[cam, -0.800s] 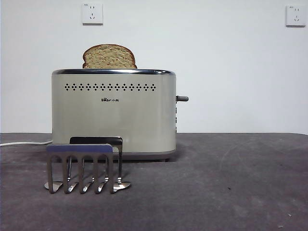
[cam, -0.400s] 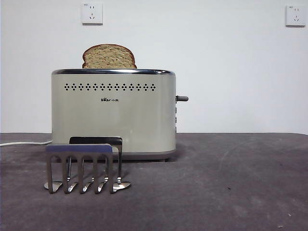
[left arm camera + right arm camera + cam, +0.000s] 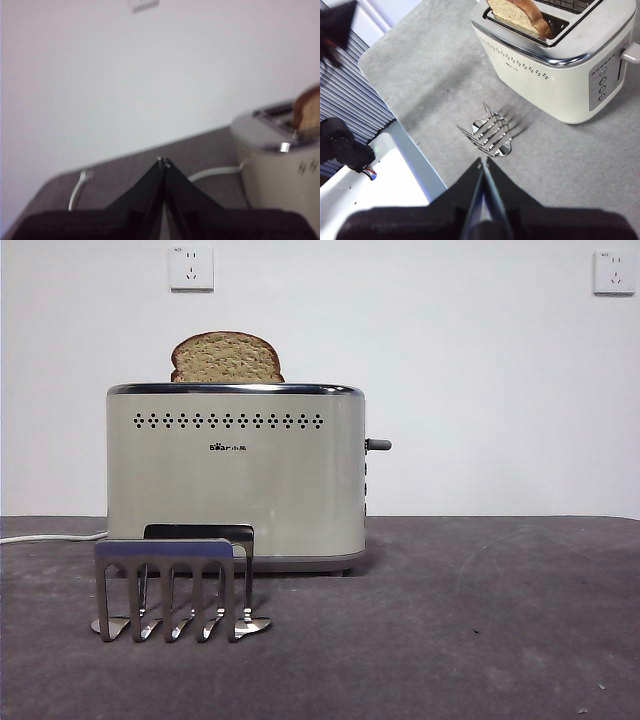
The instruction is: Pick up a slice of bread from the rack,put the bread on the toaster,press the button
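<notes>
Nearest the front camera, the rack (image 3: 172, 590) stood empty on the grey table (image 3: 480, 630), its comb plates upright, just in front of the toaster's lower left part; in the front view their outlines overlapped, while the right wrist view showed a strip of bare table between them. To the right of the rack the table lay open out to its right edge. Behind the rack the toaster (image 3: 236, 475) stood square, lever (image 3: 378, 445) projecting from its right side. The slice of bread (image 3: 226, 358) sat upright in the toaster's slot near the middle, its rounded top standing clear above the chrome rim. A white cable (image 3: 50, 537) ran off left from the toaster. Beyond, the white wall carried two sockets (image 3: 192, 268). No arm entered the front view. The left gripper (image 3: 163, 162) hung with jaws clenched together, holding nothing, off the toaster's side. The right gripper (image 3: 482, 163) hung high above the table on the near side of the rack, jaws likewise pressed closed and empty. Against the two earlier front frames, nothing had shifted: bread, toaster and rack lay unchanged.
</notes>
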Available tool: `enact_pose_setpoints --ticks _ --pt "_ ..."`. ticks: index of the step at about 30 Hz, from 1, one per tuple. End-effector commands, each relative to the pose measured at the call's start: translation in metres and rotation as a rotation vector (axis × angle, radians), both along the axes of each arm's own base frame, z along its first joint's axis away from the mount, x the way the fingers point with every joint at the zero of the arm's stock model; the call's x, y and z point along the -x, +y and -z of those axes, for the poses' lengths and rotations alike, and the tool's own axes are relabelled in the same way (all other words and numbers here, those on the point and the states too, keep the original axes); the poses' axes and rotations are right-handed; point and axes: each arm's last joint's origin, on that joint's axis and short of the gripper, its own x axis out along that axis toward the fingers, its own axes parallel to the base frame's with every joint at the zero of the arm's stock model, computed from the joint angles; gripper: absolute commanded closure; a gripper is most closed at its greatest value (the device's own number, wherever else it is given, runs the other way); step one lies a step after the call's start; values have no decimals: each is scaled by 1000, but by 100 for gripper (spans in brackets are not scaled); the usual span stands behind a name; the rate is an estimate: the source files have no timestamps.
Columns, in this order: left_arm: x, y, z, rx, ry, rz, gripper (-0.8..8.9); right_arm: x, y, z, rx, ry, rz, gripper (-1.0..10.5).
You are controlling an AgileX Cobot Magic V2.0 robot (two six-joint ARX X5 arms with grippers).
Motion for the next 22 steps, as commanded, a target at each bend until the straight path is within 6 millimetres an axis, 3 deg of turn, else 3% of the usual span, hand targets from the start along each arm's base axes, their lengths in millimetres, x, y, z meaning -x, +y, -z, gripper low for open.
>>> enact_pose_setpoints --ticks 1,11,22 --pt "-1 1 22 42 18 -27 816 -1 0 1 2 -2 -4 946" --pt "-2 3 74 141 79 -88 816 -1 0 1 2 -2 -5 946" --pt "-2 3 102 193 156 -89 816 -1 0 1 2 -2 -5 946"
